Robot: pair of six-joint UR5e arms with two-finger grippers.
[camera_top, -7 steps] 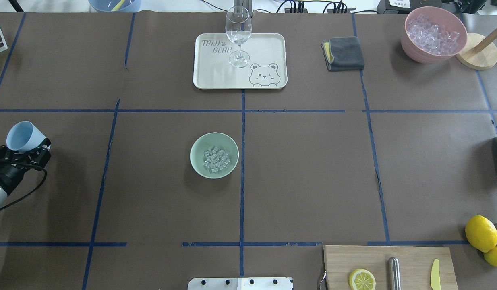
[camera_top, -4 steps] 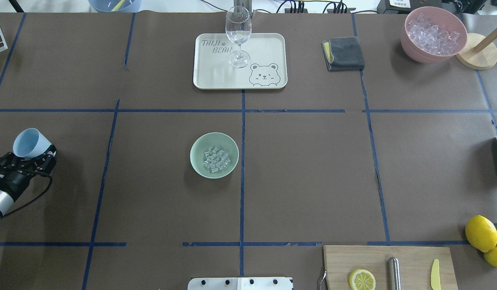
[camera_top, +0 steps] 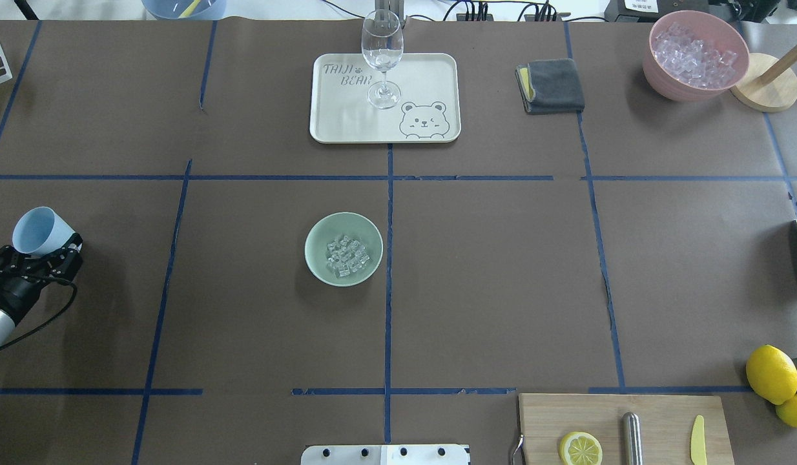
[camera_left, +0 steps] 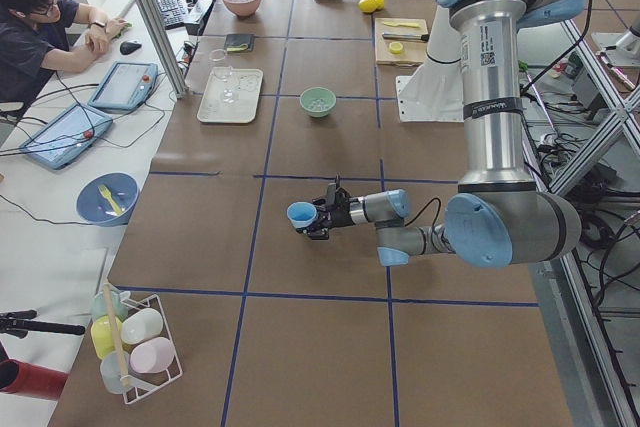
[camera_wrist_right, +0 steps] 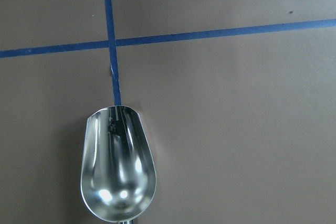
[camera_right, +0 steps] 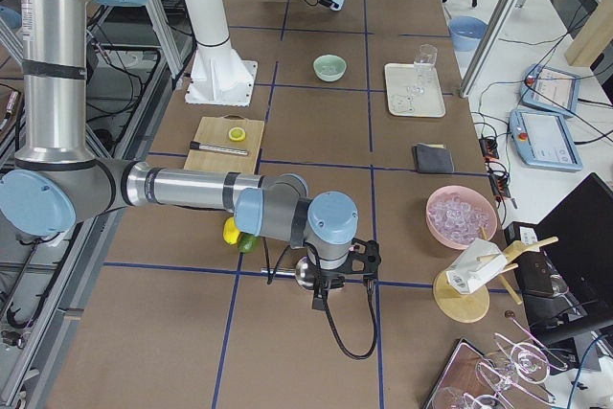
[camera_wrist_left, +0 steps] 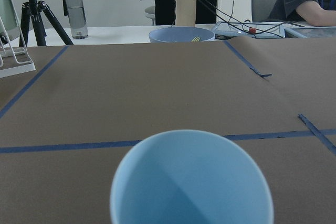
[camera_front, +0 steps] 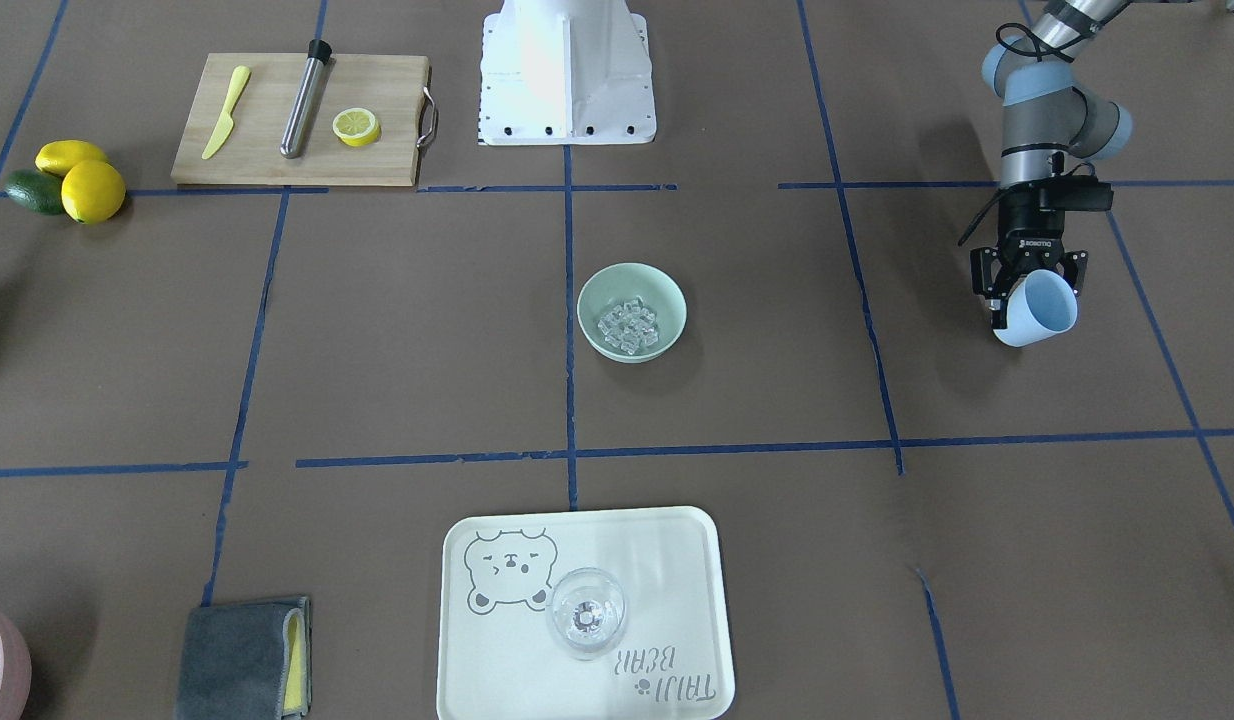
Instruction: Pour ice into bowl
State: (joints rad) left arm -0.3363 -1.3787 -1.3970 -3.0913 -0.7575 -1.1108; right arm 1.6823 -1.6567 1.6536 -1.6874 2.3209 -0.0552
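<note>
**A:** Cup [camera_top: 35, 230] first, on the far left. Who has it?

**B:** The left end effector [camera_front: 1034, 288] is clamped on that light blue cup, a finger on either side. The cup is tilted, mouth facing back toward the wrist. The left wrist view looks straight into it, and its inside is plain blue.

**A:** And the ice [camera_top: 347, 254]?

**B:** Small clear cubes, heaped in the mint-green bowl [camera_top: 318, 263]. It sits on the counter [camera_top: 502, 271], well apart from that end effector and off to its right.

**A:** Further right?

**B:** The right end effector [camera_right: 328, 283] is near the counter's right end, well away from the bowl. A shiny metal scoop [camera_wrist_right: 118, 166] juts out just ahead of it, hollow side up, over the brown paper. Its fingers stand apart and do not grip the scoop.
</note>
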